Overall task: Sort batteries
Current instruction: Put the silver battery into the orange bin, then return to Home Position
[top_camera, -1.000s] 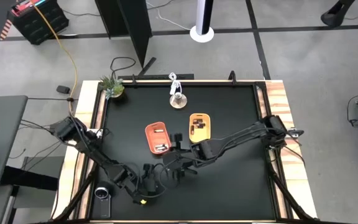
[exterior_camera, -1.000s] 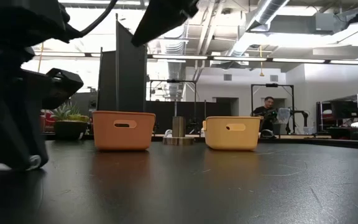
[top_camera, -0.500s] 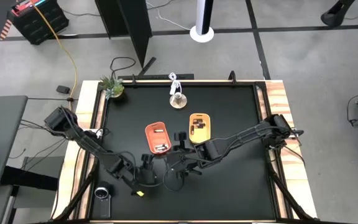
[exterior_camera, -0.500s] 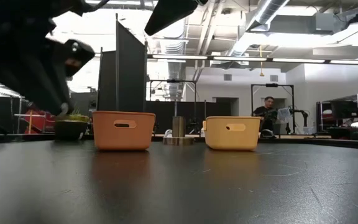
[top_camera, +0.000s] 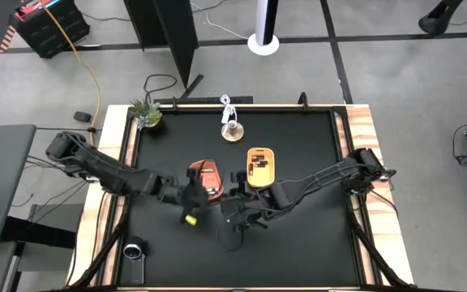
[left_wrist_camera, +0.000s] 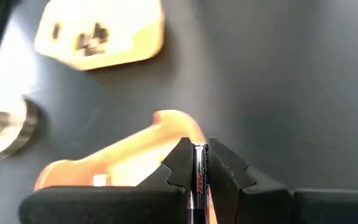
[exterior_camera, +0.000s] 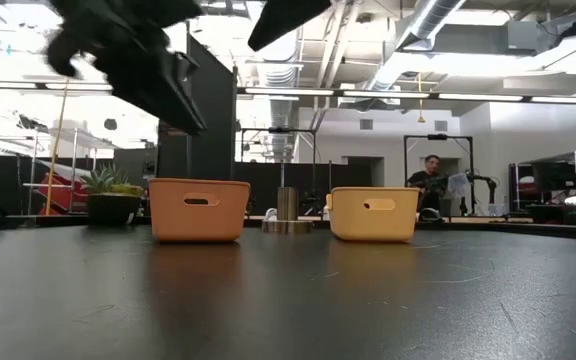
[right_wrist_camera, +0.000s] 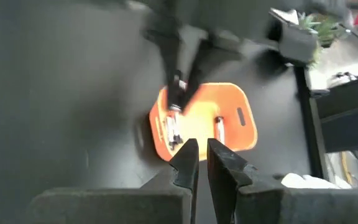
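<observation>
My left gripper (left_wrist_camera: 199,163) hangs above the near end of the orange tray (top_camera: 209,174), shut on a silvery battery with reddish marks (left_wrist_camera: 199,174). The right wrist view shows this battery (right_wrist_camera: 178,89) over the tray (right_wrist_camera: 235,118), where three more batteries (right_wrist_camera: 173,129) lie on the floor. The yellow tray (top_camera: 259,165) to the right holds dark batteries (top_camera: 257,165). My right gripper (right_wrist_camera: 196,154) hovers shut and empty, just near-right of the orange tray (top_camera: 235,214). My left gripper pinches the battery by its long sides (left_wrist_camera: 197,186) between its two fingers. The battery lies along the fingers, with its free end (left_wrist_camera: 200,148) at their tips. The fingers slant downward from the table's left. The battery is lifted clear above the orange tray.
A metal cylinder (top_camera: 233,130) stands behind the trays and a small plant (top_camera: 146,113) sits at the far left corner. A round device (top_camera: 134,250) lies on the table's left rim. A cable (top_camera: 233,235) hangs from my right gripper. A person (exterior_camera: 430,175) stands far behind the table.
My left gripper has risen from the table's near left and swung toward the far right, up to the orange tray, carrying the battery clear of the table. It has stayed shut on it.
</observation>
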Motion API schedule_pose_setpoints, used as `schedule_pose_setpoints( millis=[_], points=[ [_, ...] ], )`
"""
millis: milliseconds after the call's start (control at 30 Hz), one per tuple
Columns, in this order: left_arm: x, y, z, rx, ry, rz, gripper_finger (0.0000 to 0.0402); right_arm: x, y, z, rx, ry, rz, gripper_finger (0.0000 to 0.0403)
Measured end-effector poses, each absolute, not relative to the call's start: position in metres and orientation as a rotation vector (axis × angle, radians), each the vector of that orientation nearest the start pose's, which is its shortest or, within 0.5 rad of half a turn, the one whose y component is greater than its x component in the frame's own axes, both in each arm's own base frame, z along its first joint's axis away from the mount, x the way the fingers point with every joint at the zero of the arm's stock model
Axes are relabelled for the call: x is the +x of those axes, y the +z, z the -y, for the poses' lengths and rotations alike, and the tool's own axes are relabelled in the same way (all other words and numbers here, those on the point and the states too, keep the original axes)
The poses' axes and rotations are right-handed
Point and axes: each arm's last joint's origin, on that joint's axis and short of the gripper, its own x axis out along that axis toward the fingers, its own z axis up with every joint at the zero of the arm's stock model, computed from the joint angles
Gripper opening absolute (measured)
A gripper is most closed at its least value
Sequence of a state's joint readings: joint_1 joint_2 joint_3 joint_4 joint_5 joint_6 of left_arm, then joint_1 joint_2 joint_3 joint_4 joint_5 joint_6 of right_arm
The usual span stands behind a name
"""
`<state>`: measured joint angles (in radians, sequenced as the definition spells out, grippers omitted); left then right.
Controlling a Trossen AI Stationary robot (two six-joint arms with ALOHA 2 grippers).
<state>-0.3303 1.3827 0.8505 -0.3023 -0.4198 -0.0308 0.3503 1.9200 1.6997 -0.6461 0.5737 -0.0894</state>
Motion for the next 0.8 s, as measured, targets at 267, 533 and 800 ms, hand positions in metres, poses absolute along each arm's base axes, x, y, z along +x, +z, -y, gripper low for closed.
schedule_pose_setpoints(
  millis=[267, 533, 800],
  points=[
    [0.27, 0.204, 0.024, 0.172, 0.169, -0.818, 0.0039, 0.378, 0.31, -0.14, -0.459, -0.209, -0.766, 0.0052],
    [0.271, 0.196, 0.019, 0.119, 0.162, -0.727, 0.0066, 0.34, 0.326, -0.145, -0.433, -0.294, -0.731, 0.0052],
    [0.267, 0.188, 0.019, 0.085, 0.182, -0.706, 0.0134, 0.28, 0.315, -0.145, -0.36, -0.401, -0.63, 0.0052]
  ],
)
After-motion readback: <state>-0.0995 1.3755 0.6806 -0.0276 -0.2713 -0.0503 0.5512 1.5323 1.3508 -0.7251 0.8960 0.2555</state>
